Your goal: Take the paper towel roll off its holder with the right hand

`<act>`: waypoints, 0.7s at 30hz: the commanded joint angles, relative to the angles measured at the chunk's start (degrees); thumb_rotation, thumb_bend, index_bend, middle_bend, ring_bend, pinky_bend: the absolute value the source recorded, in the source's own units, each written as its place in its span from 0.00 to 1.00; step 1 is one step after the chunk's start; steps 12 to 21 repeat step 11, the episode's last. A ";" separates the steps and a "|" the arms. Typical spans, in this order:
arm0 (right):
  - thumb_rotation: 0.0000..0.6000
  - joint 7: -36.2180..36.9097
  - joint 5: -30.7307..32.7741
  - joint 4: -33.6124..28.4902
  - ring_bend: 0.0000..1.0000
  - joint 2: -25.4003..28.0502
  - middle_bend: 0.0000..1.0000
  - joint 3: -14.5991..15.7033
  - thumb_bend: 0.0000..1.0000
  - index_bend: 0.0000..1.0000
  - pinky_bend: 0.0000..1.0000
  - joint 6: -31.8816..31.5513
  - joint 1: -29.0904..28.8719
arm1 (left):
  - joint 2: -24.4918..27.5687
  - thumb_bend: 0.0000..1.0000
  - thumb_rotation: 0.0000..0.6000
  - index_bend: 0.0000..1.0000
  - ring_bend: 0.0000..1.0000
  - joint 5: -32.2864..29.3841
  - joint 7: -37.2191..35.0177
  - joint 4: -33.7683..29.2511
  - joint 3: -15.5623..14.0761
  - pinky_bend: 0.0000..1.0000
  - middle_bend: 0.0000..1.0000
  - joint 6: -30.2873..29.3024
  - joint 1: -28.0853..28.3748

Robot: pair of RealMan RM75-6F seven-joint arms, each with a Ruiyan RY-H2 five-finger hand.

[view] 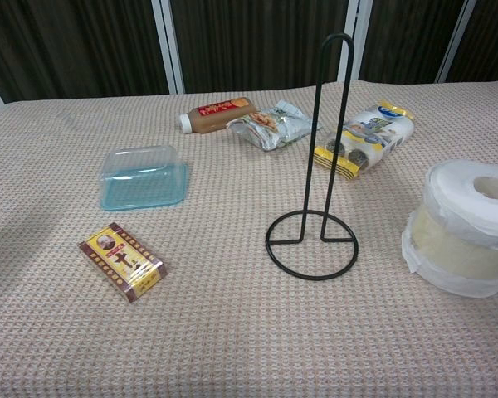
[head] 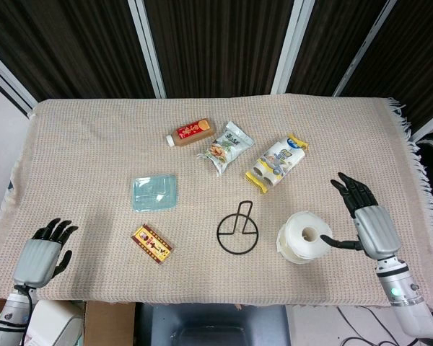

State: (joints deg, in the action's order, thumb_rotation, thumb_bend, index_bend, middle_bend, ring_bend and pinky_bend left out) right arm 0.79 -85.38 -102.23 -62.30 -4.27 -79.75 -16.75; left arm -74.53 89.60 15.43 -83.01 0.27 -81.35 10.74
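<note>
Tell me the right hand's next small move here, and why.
Probably draw the right hand away toward the table edge. The paper towel roll sits on the cloth beside the bare holder, apart from it, and the hand's fingers are spread, with only the thumb reaching toward the roll. Nothing looks left to lift.

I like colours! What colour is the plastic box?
Light see-through blue; the plastic box shows best in the chest view.

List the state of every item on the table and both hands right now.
Paper towel roll: off holder, on the cloth, upright.
Holder: upright, bare.
Right hand: open, beside the roll.
Left hand: open, holds nothing.
Blue container: upside down.
Bottle: lying down.
</note>
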 commanded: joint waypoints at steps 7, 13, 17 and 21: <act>1.00 -3.33 1.96 -0.51 0.00 -1.74 0.00 0.19 0.00 0.00 0.17 3.00 -0.06 | -0.01 0.45 1.00 0.25 0.14 0.16 -0.85 0.19 -0.02 0.33 0.19 -0.01 0.14; 1.00 -2.85 1.47 -0.68 0.00 -1.55 0.00 0.47 0.00 0.00 0.16 3.39 0.09 | -0.05 0.45 1.00 0.25 0.14 0.10 -1.09 0.46 -0.04 0.33 0.19 -0.10 0.07; 1.00 -2.85 1.47 -0.68 0.00 -1.55 0.00 0.47 0.00 0.00 0.16 3.39 0.09 | -0.05 0.45 1.00 0.25 0.14 0.10 -1.09 0.46 -0.04 0.33 0.19 -0.10 0.07; 1.00 -2.85 1.47 -0.68 0.00 -1.55 0.00 0.47 0.00 0.00 0.16 3.39 0.09 | -0.05 0.45 1.00 0.25 0.14 0.10 -1.09 0.46 -0.04 0.33 0.19 -0.10 0.07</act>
